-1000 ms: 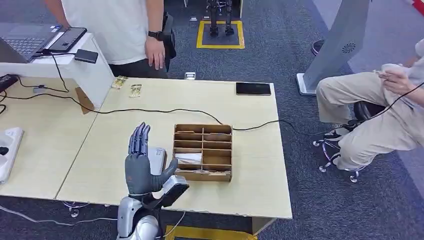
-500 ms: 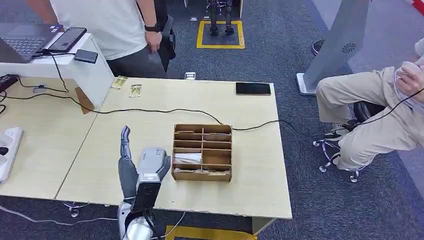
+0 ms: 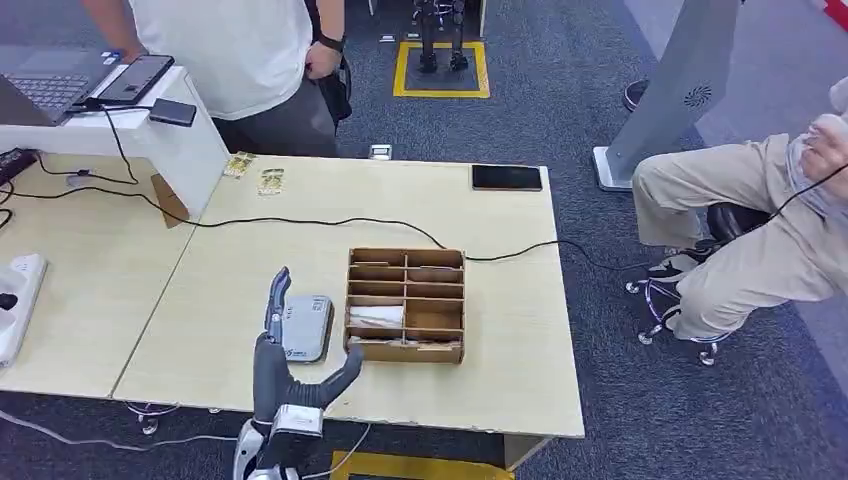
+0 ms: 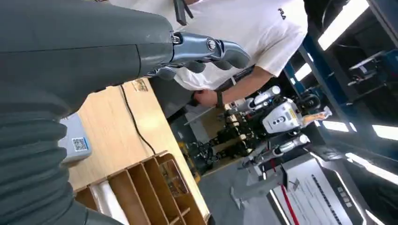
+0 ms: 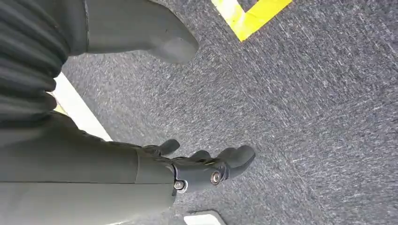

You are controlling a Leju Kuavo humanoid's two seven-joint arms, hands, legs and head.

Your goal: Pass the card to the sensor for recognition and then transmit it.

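Ribbed grey left robot hand (image 3: 285,365), slotted wooden organizer (image 3: 405,304)

The left robot hand (image 3: 285,372) has a dark grey palm and thick grey thumb, with bluish-grey fingers (image 3: 277,295); its wrist is silver metal; the right robot hand (image 5: 155,171) wears a grey ribbed cover, darker fingers (image 5: 234,158), and small round screws at the knuckles.

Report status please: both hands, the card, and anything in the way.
Left hand open beside grey sensor, empty. Right hand open, above carpet. Card not identifiable. Wooden organizer right of sensor.
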